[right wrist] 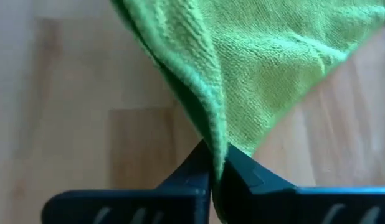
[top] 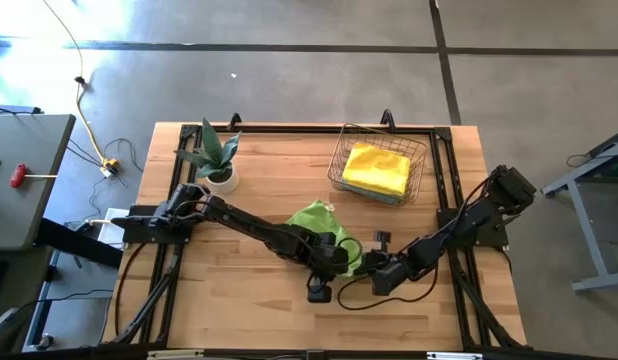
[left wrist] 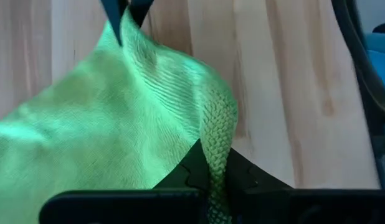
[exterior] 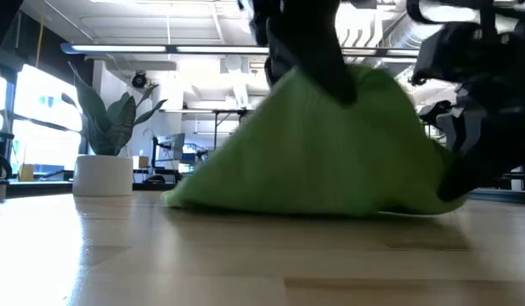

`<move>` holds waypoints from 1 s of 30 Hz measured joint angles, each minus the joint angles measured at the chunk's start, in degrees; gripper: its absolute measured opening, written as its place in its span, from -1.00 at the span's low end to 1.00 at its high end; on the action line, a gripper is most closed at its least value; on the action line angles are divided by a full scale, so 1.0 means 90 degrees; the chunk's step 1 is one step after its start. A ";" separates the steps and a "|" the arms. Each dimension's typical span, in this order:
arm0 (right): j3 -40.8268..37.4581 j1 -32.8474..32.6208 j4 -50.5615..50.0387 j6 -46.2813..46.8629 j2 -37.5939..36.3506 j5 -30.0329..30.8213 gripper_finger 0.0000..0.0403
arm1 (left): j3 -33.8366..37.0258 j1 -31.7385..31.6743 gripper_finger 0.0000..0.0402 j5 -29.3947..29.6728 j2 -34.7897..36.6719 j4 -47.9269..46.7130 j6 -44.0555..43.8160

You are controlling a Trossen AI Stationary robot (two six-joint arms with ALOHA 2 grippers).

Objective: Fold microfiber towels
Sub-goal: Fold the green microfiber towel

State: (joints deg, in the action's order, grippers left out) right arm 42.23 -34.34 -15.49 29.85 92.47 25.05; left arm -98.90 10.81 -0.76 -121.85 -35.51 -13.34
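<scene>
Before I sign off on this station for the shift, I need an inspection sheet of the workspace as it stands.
Surface: wooden table, black frame around it.
Job's things: lime green towel at mid-table, lifted at two points; yellow towel folded on a blue one in the wire basket.
Clutter: potted plant.
Grippers: left gripper shut on lime green towel; right gripper shut on its edge.
Cables: yellow cable on floor.
Surroundings: grey side table; concrete floor.

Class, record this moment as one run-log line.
left tool: shut on lime green towel | right tool: shut on same towel | yellow towel: in wire basket
</scene>
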 joint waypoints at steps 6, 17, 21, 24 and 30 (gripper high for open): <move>0.0664 -0.0099 -0.0391 0.0078 -0.0134 -0.0350 -0.98 | 0.0001 0.0127 -0.98 0.0067 0.0552 -0.0326 -0.0146; 0.3740 -0.0119 -0.4264 -0.0032 -0.0146 -0.0030 -1.00 | 0.0000 0.0440 -0.98 0.0364 0.1784 -0.1163 0.0172; 0.5034 -0.0118 -0.5383 -0.0029 -0.0146 0.0097 -1.00 | 0.0001 0.0483 -0.98 0.0445 0.2161 -0.1185 0.0172; 0.5826 -0.0055 -0.5622 -0.0033 -0.0153 0.0090 -1.00 | 0.0001 0.0511 -0.98 0.0452 0.2449 -0.1156 0.0174; 0.6511 0.0239 -0.5848 -0.0148 -0.0152 -0.0276 -1.00 | 0.0001 0.0516 -0.98 0.0560 0.2871 -0.0837 0.0432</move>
State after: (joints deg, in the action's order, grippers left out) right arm 100.83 -32.20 -68.13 28.53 91.10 22.56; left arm -98.89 15.46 4.28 -96.01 -43.04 -9.45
